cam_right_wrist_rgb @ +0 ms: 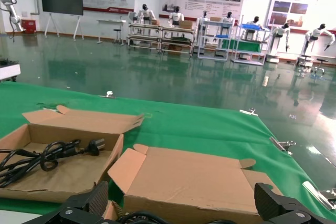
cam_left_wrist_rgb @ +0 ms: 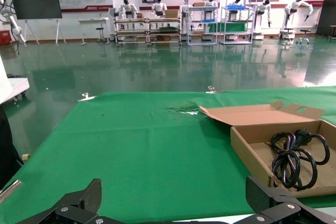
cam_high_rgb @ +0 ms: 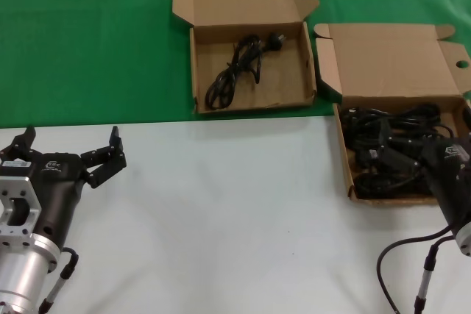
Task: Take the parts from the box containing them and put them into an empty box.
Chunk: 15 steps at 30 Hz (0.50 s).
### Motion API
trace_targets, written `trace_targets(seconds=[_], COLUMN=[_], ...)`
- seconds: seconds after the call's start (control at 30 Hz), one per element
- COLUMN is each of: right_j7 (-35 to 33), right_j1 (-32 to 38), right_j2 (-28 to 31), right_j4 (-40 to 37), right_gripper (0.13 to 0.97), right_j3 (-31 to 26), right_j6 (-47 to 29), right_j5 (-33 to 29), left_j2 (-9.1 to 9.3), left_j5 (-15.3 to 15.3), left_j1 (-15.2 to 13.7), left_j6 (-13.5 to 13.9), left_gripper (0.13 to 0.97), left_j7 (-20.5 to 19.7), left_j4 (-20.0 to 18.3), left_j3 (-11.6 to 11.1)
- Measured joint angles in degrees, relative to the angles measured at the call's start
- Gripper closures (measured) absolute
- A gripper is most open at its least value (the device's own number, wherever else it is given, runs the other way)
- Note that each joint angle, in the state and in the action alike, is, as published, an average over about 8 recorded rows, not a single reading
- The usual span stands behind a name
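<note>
- The right gripper (cam_high_rgb: 394,163) is holding still over the box on the robot's right (cam_high_rgb: 390,56), the one with the broad flat lid panel leaning back; its dark body is covering the near right corner of that box in the head view.
- In the right wrist view its two fingers (cam_right_wrist_rgb: 89,203) are showing far apart at the lower corners, so the claw is standing wide open; black cable is just showing between them at the bottom edge; whether the fingers are touching the cords, the pictures are not letting me tell.
- The pile of black bundled power cords (cam_high_rgb: 383,137) is lying tangled in that right-hand box, filling most of its floor, with plugs showing among the loops.
- The second box (cam_high_rgb: 250,97) is sitting farther back and toward the middle, on the green cloth (cam_high_rgb: 88,42); its narrower lid with side ears is standing open behind it; it is not bare, as one coiled cord (cam_high_rgb: 237,68) is lying inside, its plug pointing toward the far right corner.
- That same coiled cord is showing in both wrist views, resting on the cardboard floor of its box.
- The left gripper (cam_high_rgb: 70,148) is hovering over the white table surface (cam_high_rgb: 235,211) on the near left, well apart from both boxes; its fingers are spread wide and holding nothing.
- Both boxes are sitting just beside each other, the right one straddling the edge where green cloth meets white tabletop.
</note>
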Motion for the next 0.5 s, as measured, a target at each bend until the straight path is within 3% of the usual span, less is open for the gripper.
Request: trace_targets(seconds=[0.5], right_j7=[0.0], right_j1=[0.0], right_j2=[0.0], right_j4=[0.0], right_gripper=[0.129], right_j3=[0.0], right_j6=[0.0], right_j5=[0.0], left_j2=[0.0], left_j5=[0.0], left_j1=[0.0], left_j6=[0.0], left_gripper=[0.132], left_j7=[0.0], left_j4=[0.0], left_j3=[0.0])
